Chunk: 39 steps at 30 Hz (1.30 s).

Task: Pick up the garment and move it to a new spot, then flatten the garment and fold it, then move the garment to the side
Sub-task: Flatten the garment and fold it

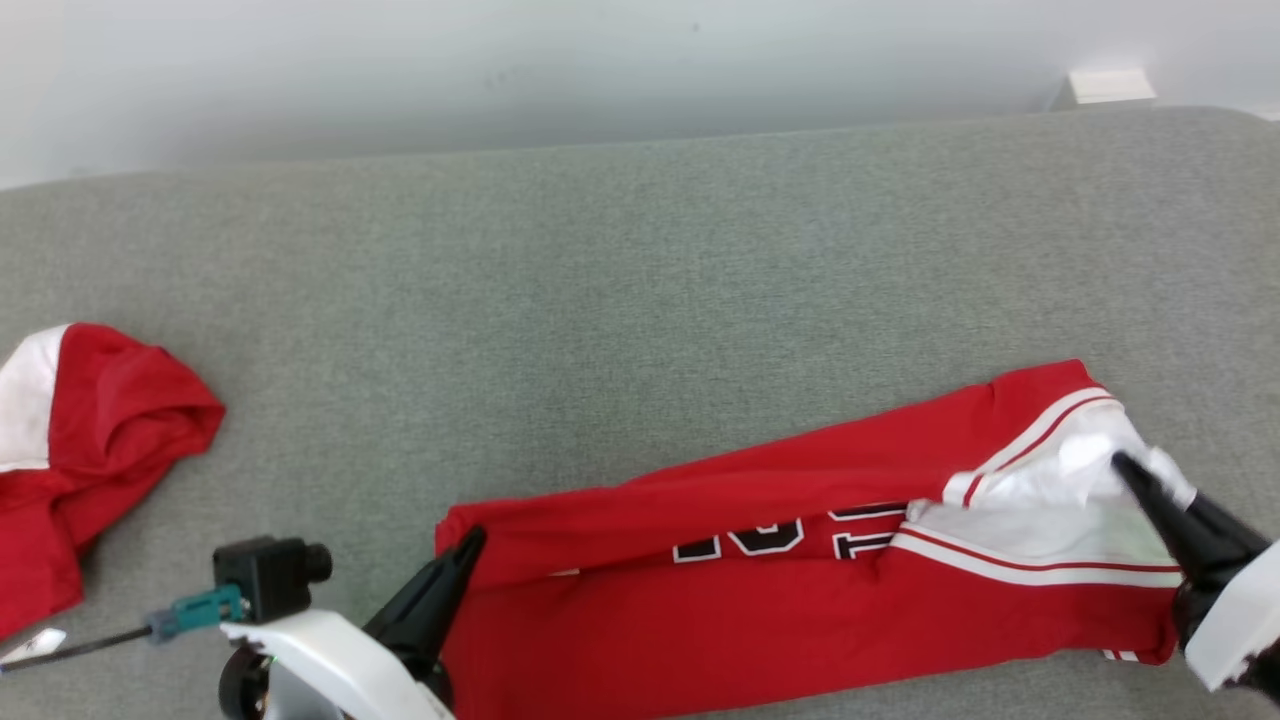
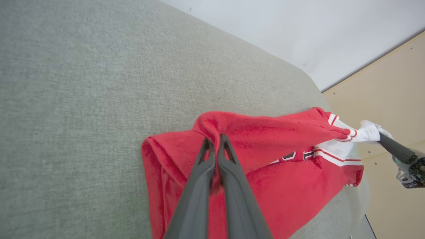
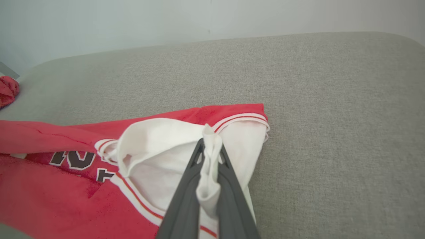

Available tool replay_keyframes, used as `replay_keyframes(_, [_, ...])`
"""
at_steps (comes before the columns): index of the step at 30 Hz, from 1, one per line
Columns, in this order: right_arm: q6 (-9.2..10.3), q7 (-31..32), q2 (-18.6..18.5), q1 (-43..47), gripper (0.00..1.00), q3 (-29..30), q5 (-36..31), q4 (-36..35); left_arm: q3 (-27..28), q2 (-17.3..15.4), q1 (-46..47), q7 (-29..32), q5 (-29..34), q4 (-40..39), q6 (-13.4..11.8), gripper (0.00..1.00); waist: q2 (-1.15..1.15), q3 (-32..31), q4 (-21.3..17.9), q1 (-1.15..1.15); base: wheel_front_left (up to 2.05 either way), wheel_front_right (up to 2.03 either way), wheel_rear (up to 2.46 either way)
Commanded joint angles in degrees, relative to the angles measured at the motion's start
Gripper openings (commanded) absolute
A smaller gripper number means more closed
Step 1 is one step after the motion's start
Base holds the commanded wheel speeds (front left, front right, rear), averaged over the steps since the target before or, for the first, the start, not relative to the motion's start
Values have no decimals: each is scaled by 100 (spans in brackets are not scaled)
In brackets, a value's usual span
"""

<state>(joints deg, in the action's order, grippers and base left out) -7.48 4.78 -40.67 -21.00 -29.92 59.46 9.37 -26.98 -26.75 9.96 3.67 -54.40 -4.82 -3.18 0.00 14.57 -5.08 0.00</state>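
Your garment, a red jersey with white trim and dark lettering, lies stretched sideways along the near part of the grey fabric-topped desk, right of centre in the head view.

Your left gripper is at the jersey's left end. In the left wrist view its 2 fingers are pressed together on a raised red fold, with cloth caught between them.

Your right gripper is at the opposite end. In the right wrist view its fingers pinch a bunched strip of the white lining, which stands up between them above the striped hem. The cloth between the 2 grips forms a long ridge over the lettering.

A second red and white garment lies crumpled at the desk's far left, well apart from the jersey.
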Motion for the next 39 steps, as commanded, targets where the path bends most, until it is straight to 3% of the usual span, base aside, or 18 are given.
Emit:
replay_keyframes(1, [-1,-108,55,246,33,-21,-123,47,16,-85,-214,-140,149,18,-103,0,0,-84,-108,0,0,0,0])
replay_keyframes(2, [0,-95,55,338,98,-30,-181,111,12,-72,-274,-178,182,50,-149,0,0,-92,-116,0,0,0,0])
replay_keyframes(3, [0,-34,49,418,100,-37,-235,167,-6,-99,-314,-200,266,72,-193,39,0,-99,-122,0,0,0,0])
replay_keyframes(4, [0,-34,49,418,100,-37,-235,167,-6,-99,-314,-200,266,72,-193,39,0,-99,-122,0,0,0,0])
replay_keyframes(5, [-1,-60,61,445,100,29,-286,194,-7,-147,-312,-270,378,114,-253,100,0,-101,-128,0,0,0,0])
replay_keyframes(14, [0,507,-29,818,100,938,222,-19,114,-199,-483,-1680,1765,153,-877,100,0,-188,-162,0,0,0,0])
replay_keyframes(20, [0,1433,134,625,100,1082,126,156,334,281,-793,-1887,2703,-129,-1236,100,0,-135,-49,0,0,0,0])
replay_keyframes(24, [-1,1945,512,362,100,1090,-36,596,561,774,-959,-1882,3316,-306,-1128,100,0,-38,137,0,0,0,0])
replay_keyframes(29, [-2,2574,939,205,100,1076,44,1121,822,1357,-1094,-1880,3849,-272,-736,100,0,4,442,0,0,0,0])
replay_keyframes(34, [-15,2759,1492,141,100,1091,317,1304,1139,1770,-1288,-1881,4137,-118,-306,100,0,-42,624,0,0,0,0])
replay_keyframes(35, [-15,2803,1540,139,86,1056,329,1325,1184,1821,-1289,-1881,4225,-91,-217,100,0,-61,648,0,0,0,0])
replay_keyframes(36, [-16,2778,1566,134,22,1022,305,1304,1227,1866,-1304,-1881,4267,-51,-145,100,0,-87,669,0,0,0,0])
replay_keyframes(37, [-16,2698,1587,128,0,1043,336,1285,1287,1902,-1344,-1881,4307,-11,-80,100,0,-114,683,0,0,0,0])
replay_keyframes(39, [-15,2564,1538,133,0,1110,407,1226,1421,1968,-1382,-1881,4392,16,43,100,0,-175,685,0,0,0,0])
